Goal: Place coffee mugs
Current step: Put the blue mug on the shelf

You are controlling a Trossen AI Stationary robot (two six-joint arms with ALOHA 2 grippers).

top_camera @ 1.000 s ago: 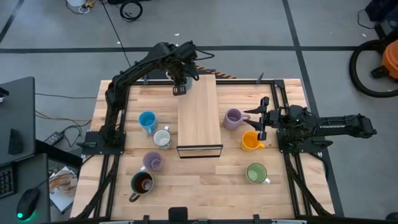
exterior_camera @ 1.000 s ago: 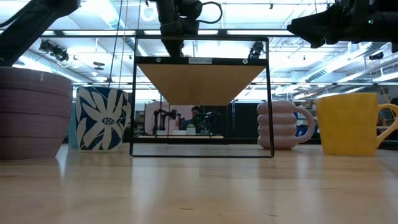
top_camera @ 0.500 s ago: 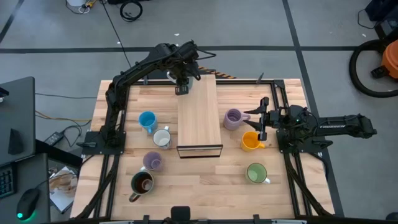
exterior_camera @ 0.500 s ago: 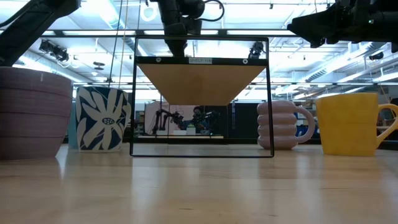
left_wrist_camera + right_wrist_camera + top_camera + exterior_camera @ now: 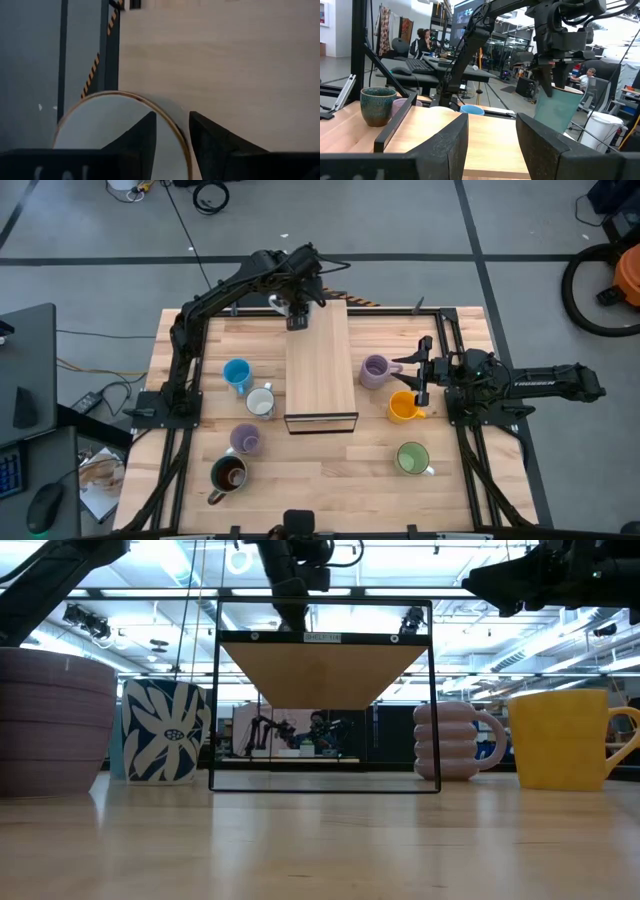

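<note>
Releasing teal mug (image 5: 115, 130) rim (left end effector (image 5: 172, 132)).

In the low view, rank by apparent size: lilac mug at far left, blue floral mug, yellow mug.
1. Lilac mug, largest, though cropped and nearest the camera.
2. Yellow mug.
3. Blue floral mug.
Nearness inflates the lilac mug, so true sizes stay unsure.

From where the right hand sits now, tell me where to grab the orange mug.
Grip the orange mug by its rim wall from above, one finger inside: it stands upright, mouth open, beside the open right hand. The left hand is busy releasing a teal mug.
</note>
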